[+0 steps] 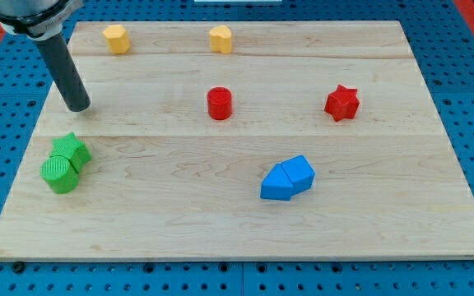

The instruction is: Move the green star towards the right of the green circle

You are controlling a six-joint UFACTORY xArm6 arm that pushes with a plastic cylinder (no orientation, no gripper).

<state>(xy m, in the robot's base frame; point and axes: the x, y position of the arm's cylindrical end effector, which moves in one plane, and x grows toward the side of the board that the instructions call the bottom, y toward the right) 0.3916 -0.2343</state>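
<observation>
My tip (78, 107) stands at upper left of the frame, just above the green star (73, 150) and clear of it; I carry no claw, only a bare rod, so nothing is grasped. The star sits at lower left, touching the green circle (59, 173) on its upper right side. Judged step: approach, no contact yet. The next move calls for placing my tip at the star's upper left, then pushing down and rightward past the circle.

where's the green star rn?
Near the view's left edge of the board, the green star touches the green circle on its upper right. My tip is just above it, apart.
</observation>
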